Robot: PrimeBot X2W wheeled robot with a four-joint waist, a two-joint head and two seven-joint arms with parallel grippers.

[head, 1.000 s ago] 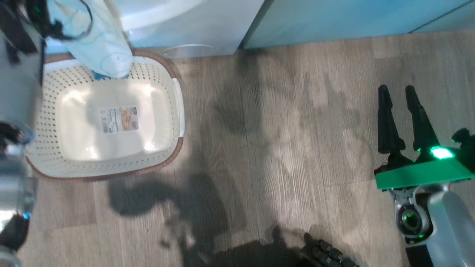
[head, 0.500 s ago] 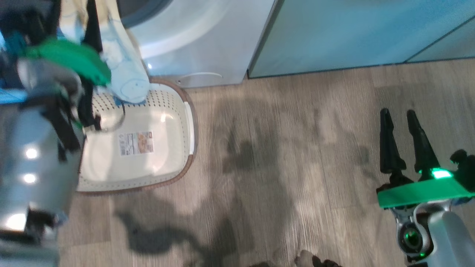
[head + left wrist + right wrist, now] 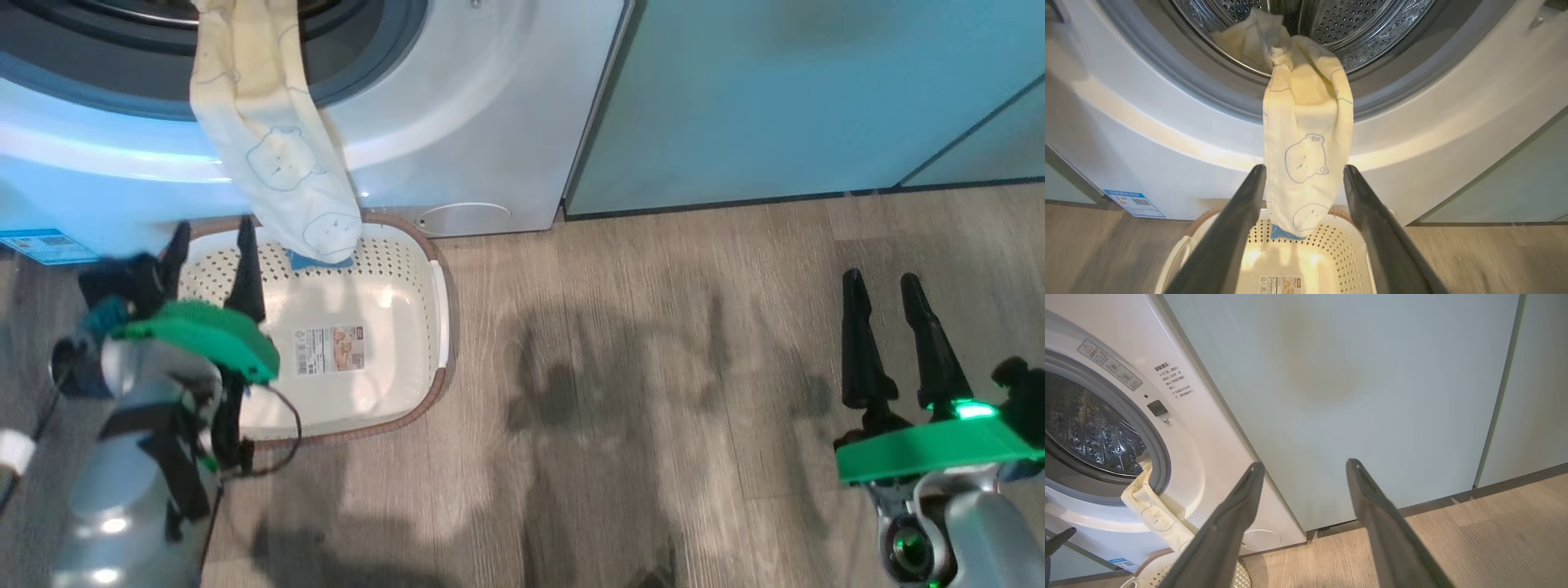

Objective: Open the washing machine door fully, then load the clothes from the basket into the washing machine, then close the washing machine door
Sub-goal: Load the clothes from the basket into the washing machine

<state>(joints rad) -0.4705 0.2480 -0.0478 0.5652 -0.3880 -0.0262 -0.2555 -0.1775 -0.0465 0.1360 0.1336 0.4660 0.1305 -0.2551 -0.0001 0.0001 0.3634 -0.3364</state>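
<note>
A pale yellow garment with bear prints, one of the clothes [image 3: 277, 163], hangs out of the washing machine [image 3: 490, 106] over the grey rim of its opening, and its blue-trimmed end touches the basket [image 3: 441, 327]. The basket stands on the floor against the machine's front, with only a label sticker inside. My left gripper [image 3: 212, 245] hovers open over the basket's left side, short of the garment, holding nothing. In the left wrist view the clothes [image 3: 1306, 143] dangle from the steel drum beyond my open left gripper [image 3: 1304, 169]. My right gripper [image 3: 880, 282] stands open and empty far right. The washing machine door is out of view.
Pale green cabinets [image 3: 775, 90] stand right of the machine and face my right gripper [image 3: 1305, 465]. Wood-look floor [image 3: 637, 367] stretches between the basket and the right arm. A blue sticker [image 3: 41, 245] marks the machine's lower front.
The head camera has tilted up, bringing the machine's opening into view. My left gripper has drawn back from the garment at the opening and now sits lower, over the basket. The garment stays hanging.
</note>
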